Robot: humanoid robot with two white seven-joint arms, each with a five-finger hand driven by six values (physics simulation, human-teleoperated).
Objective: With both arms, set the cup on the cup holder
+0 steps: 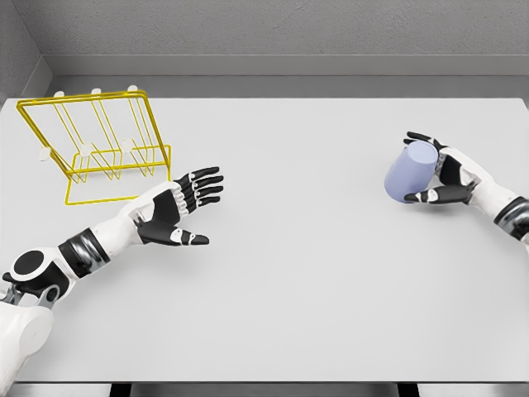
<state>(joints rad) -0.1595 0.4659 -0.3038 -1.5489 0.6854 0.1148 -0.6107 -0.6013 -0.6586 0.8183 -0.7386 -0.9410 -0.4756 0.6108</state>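
The cup [411, 172] is a plain pale lavender-blue cylinder with a smooth matte wall, no handle that shows and no print on it. It leans, its top tipped toward the table's far right corner and its lower end toward the table's middle; whether that lower end rests on the table [331, 273] or hangs just above it cannot be told. It sits near the right edge, well closer to the far edge than to the near edge. The right hand [446, 171] is clamped on the cup from its right side: the upper fingers [421, 138] curl over the top end, and the thumb [430, 196] presses along the lower side, so the cup lies between them against the palm. The right arm comes in from the right edge, white with dark joints. The holder [99, 145] is a yellow wire rack with white-tipped pegs, standing at the far left corner; its frame leans back and a flat wire base runs out toward the near edge. It is well apart from the cup, with most of the table's width between them. The left hand [178, 207] lies just beside the holder's near right corner, palm turned up and inward, fingers spread and stretched toward the table's middle, thumb held out below, gripping nothing. Its arm runs back to the near left corner.
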